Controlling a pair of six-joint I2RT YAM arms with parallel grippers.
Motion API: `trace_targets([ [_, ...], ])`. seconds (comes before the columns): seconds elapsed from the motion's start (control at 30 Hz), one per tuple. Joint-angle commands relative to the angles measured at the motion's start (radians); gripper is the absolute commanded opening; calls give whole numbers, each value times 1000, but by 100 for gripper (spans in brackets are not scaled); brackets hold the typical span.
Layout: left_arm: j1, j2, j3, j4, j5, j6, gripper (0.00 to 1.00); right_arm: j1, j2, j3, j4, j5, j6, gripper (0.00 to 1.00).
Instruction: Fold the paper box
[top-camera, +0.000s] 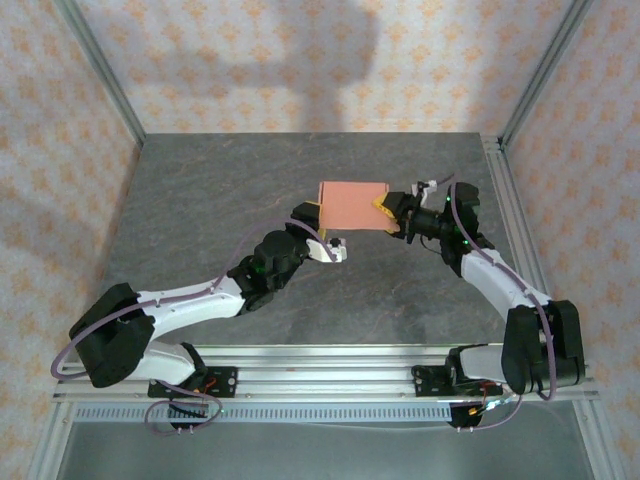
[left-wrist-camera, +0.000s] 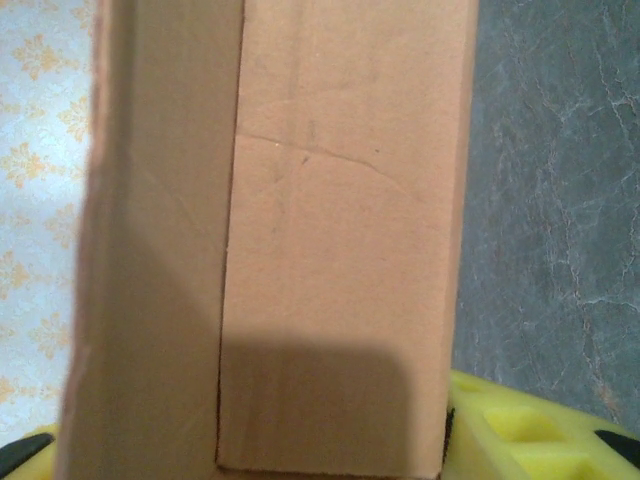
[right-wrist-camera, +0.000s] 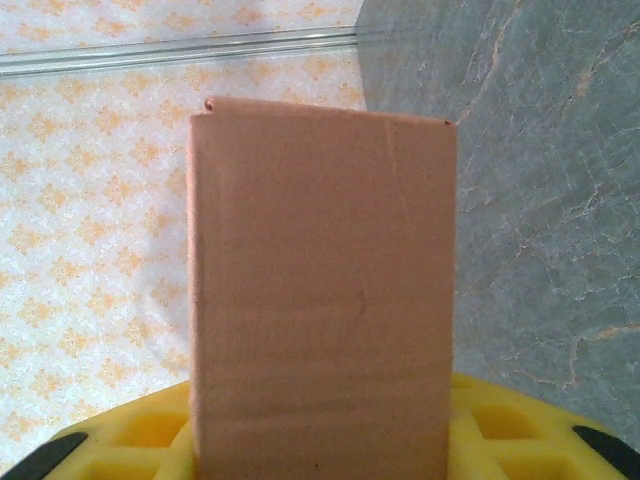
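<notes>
The paper box (top-camera: 352, 205) is a salmon-orange folded carton held off the grey table (top-camera: 200, 200) between both arms. My left gripper (top-camera: 322, 230) is around its left end. In the left wrist view the box (left-wrist-camera: 340, 250) shows an inner fold line and spans the gap between the yellow pads (left-wrist-camera: 520, 430), which are not yet shut on it. My right gripper (top-camera: 388, 215) holds the opposite end. In the right wrist view a flat panel of the box (right-wrist-camera: 320, 300) stands upright between the yellow pads (right-wrist-camera: 510, 430), shut on it.
Aluminium rails run along the near edge (top-camera: 320, 365) and the right side (top-camera: 510, 200) of the table. Patterned walls (top-camera: 300, 60) enclose the back and both sides. Bare table surface lies around and behind the box.
</notes>
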Motion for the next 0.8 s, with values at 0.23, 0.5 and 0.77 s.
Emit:
trace_targets([
  [0.23,-7,-7,37,-20,8,-38,51,16,-17,1,47,-5,9,28],
  [0.5,-6,-27,37,-54,0,-73,42,16,-10,7,34,4,-3,28],
  [0.77,7,-69,78,-212,32,-211,39,14,-9,15,19,43,-18,46],
])
